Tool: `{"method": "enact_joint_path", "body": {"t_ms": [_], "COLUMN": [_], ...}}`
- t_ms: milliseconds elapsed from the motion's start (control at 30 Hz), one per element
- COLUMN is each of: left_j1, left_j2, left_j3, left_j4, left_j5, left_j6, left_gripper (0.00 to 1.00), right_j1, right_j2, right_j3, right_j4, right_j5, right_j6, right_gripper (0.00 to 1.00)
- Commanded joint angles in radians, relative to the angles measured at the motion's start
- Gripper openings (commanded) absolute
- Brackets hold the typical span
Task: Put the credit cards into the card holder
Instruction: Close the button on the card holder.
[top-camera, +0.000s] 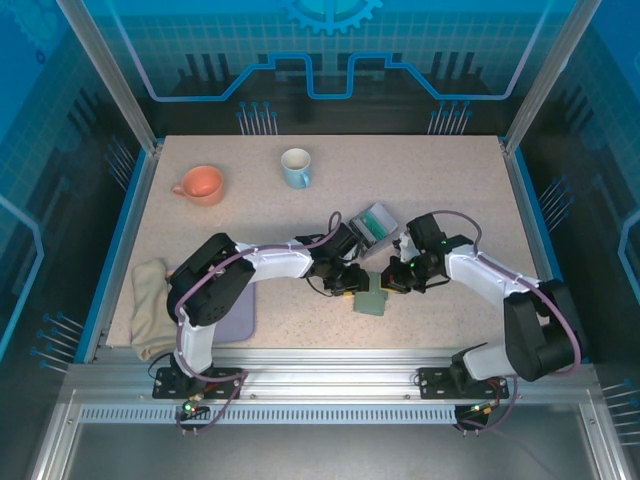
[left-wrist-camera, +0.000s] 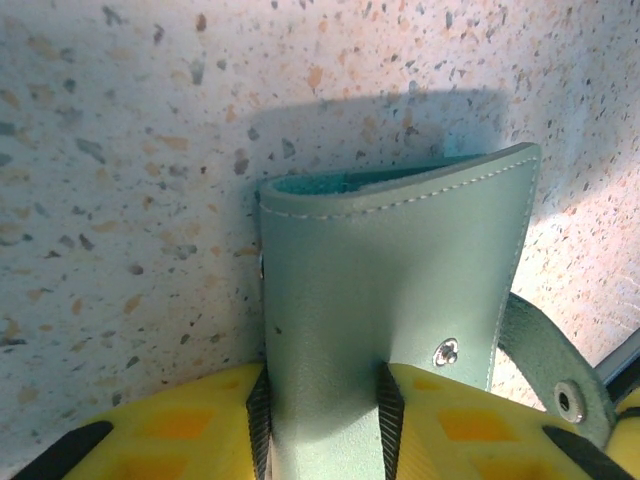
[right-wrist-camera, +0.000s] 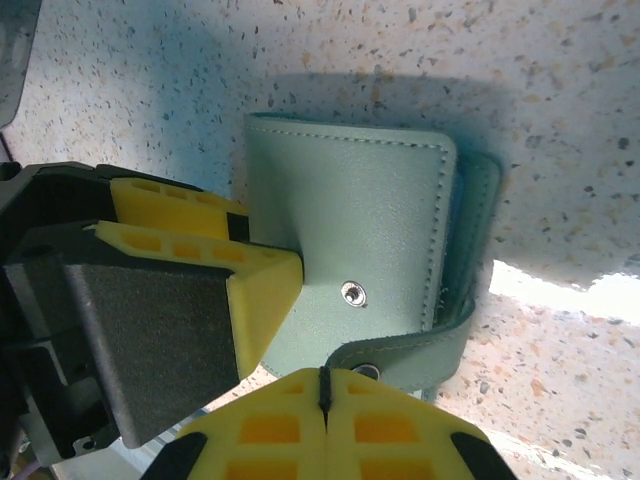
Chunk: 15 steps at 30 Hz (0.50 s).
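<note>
Card holder (top-camera: 371, 300) is being gripped across its body by the left gripper (left-wrist-camera: 325, 388) at the table's (top-camera: 450, 200) near centre, apparently to steady it, while the right gripper's (right-wrist-camera: 322, 385) clenched fingers are being pressed to its snap strap (right-wrist-camera: 425, 352)

The desk (top-camera: 450, 190) is a pale speckled slab, beige with darker flecks. Toward the back left sits an orange cup (top-camera: 201, 184), and just right of it a light blue mug (top-camera: 296, 167). Near the middle lies a small clear-grey box (top-camera: 376, 226). At the front left a beige cloth (top-camera: 150, 305) lies crumpled beside a lavender mat (top-camera: 238, 318). The sage card holder (top-camera: 371, 301) is at front centre; whether it touches the surface I cannot tell.
</note>
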Motion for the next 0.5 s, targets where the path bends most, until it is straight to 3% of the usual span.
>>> {"method": "enact_joint_path", "body": {"t_ms": [0,467], "left_j1": [-0.017,-0.018], "left_j2": [0.027,0.023], "left_j3": [0.009,0.001], "left_j4": [-0.01,0.009], "left_j5": [0.016,0.026], "left_j6": [0.011,0.002], "left_gripper": [0.33,0.32], "right_j1": [0.023,0.057], "right_j2": [0.029,0.12], "right_j3": [0.026,0.045], "right_j4": [0.017,0.056], "right_j5": [-0.014,0.011], "right_j6": [0.01,0.027], "right_gripper": [0.0,0.0]}}
